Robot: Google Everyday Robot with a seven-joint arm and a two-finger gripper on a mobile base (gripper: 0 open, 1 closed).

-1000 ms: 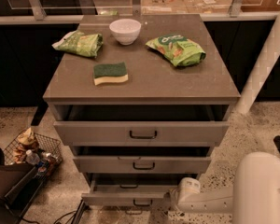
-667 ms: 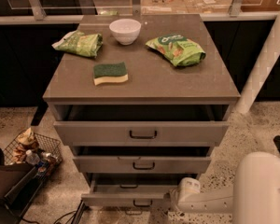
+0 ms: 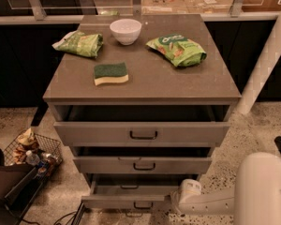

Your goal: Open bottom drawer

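The grey cabinet (image 3: 145, 86) has three drawers, and each stands partly pulled out. The bottom drawer (image 3: 107, 201) is the lowest, with a shallow grey front and a small black bar handle (image 3: 143, 205). Its pale grey inside (image 3: 140, 190) shows behind the front. My gripper (image 3: 174, 201) is at the end of the white arm (image 3: 215, 200), right at the drawer front's right end, just right of the handle. The arm reaches in from the lower right.
On the cabinet top lie a white bowl (image 3: 125, 30), two green bags (image 3: 79, 43) (image 3: 177, 48) and a green-yellow sponge (image 3: 111, 73). A wire basket of items (image 3: 30, 151) stands on the floor at the left. A white post (image 3: 267, 60) slants at the right.
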